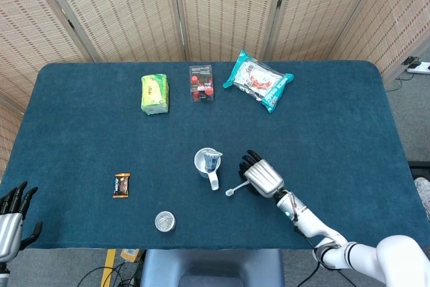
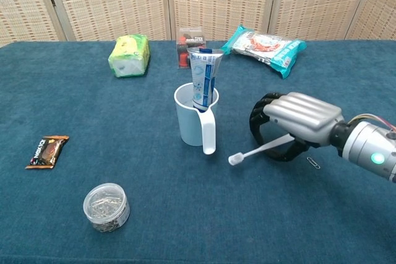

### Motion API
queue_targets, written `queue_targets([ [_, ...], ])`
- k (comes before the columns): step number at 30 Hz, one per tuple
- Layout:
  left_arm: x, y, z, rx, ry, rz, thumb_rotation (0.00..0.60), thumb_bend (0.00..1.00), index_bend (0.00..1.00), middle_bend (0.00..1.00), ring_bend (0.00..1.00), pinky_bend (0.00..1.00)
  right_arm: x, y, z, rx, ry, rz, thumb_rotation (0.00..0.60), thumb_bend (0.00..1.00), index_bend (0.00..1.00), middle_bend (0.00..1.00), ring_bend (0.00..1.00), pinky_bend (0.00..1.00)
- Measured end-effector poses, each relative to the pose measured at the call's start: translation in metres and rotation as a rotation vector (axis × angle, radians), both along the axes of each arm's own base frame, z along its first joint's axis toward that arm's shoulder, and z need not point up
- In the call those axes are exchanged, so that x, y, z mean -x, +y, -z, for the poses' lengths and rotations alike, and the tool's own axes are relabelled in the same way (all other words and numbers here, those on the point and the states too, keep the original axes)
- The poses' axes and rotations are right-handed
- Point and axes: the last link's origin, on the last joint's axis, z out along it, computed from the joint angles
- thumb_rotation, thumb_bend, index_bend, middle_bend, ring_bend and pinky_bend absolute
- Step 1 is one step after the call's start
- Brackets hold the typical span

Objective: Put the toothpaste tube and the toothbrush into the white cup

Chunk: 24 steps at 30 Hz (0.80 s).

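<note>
The white cup (image 2: 193,119) (image 1: 205,161) stands mid-table with a handle toward the front. The blue-and-white toothpaste tube (image 2: 203,78) (image 1: 213,160) stands upright inside it. My right hand (image 2: 296,123) (image 1: 261,175), just right of the cup, grips the white toothbrush (image 2: 260,149) (image 1: 236,188) and holds it slightly above the cloth, its head pointing left toward the cup's handle. My left hand (image 1: 13,218) hovers over the table's front left corner, fingers apart and holding nothing; only the head view shows it.
A brown snack bar (image 2: 46,151) and a clear round jar (image 2: 106,206) lie front left. A green packet (image 2: 129,55), a small red-and-black box (image 2: 189,39) and a teal snack bag (image 2: 263,46) line the back. A paperclip (image 2: 312,163) lies below my right wrist.
</note>
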Motion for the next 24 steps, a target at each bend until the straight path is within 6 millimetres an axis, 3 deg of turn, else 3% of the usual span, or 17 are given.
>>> queue_targets([
  [7,-0.005,0.002,0.002,0.007,-0.002,0.017,0.6,0.44,0.13,0.02,0.03,0.14,-0.003,-0.014,-0.034,0.041,-0.184,0.096,0.6,0.33,0.64,0.39,0.17,0.14],
  [24,-0.01,0.003,0.0,0.004,0.006,0.024,0.6,0.44,0.13,0.02,0.03,0.14,-0.039,-0.026,-0.073,-0.129,-0.773,0.311,0.6,0.33,0.64,0.39,0.17,0.14],
])
